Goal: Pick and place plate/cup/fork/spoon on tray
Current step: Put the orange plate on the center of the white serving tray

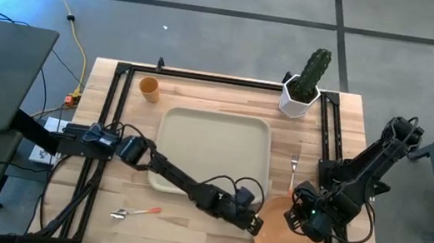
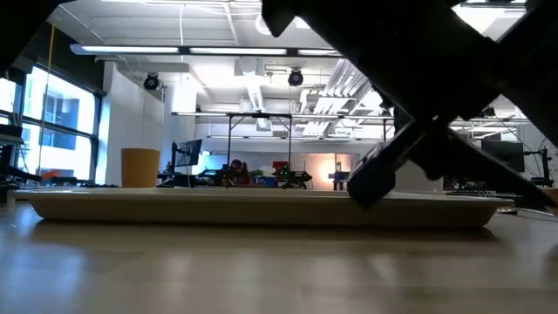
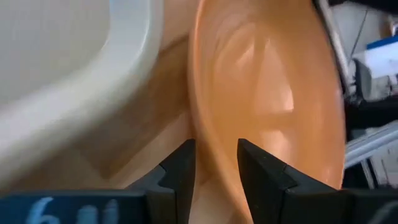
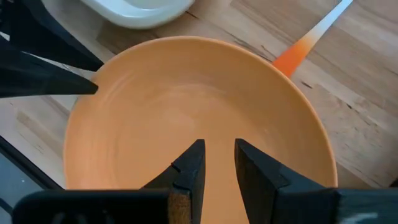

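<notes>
Overhead: the orange plate [image 1: 290, 236] lies on the wooden table [image 1: 210, 234] off the near right corner of the cream tray [image 1: 213, 150], with the left gripper [image 1: 254, 223] at its rim and the right gripper [image 1: 302, 217] above it. Only the left wrist view shows narrowly parted jaws straddling the smooth plate rim; the right wrist view shows jaws slightly spread over the plate's glossy, shallow face. The cup [image 1: 148, 88] stands apart.

plate [image 1: 290, 238] right of tray [image 1: 211, 150], cup [image 1: 149, 88] behind tray, spoon [image 1: 134, 211] front-left, fork [image 1: 294, 167] right
</notes>
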`<action>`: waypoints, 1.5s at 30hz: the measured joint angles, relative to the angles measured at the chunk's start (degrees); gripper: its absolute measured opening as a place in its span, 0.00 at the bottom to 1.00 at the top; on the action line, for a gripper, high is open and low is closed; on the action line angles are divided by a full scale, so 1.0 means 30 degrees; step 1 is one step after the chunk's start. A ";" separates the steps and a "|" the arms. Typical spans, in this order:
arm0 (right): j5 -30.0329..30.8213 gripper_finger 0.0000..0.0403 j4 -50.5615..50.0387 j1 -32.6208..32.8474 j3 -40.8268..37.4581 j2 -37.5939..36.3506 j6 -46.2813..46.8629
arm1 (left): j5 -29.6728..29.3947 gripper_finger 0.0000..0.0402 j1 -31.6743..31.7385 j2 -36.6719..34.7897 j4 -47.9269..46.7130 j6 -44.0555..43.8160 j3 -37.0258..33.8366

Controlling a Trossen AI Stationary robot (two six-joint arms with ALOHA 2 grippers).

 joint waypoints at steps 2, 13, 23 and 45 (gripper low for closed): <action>0.0045 0.20 -0.0007 0.0000 0.0000 0.0000 0.0000 | -0.0308 0.26 -0.0148 0.0000 -0.0640 0.0098 0.0000; 0.0512 0.20 0.0123 0.0000 0.0000 0.0000 0.0057 | 0.2004 0.15 0.0133 0.0291 0.0404 0.0719 0.0015; 0.0754 0.20 0.0261 0.0191 0.0000 -0.0013 0.0154 | 0.2183 0.01 0.0114 -0.0121 -0.1370 0.1573 -0.0025; 0.5550 0.19 0.1003 -0.3617 0.1640 -0.1308 -0.8075 | 0.0345 0.00 0.3590 -0.7183 -1.3742 1.0446 -0.0091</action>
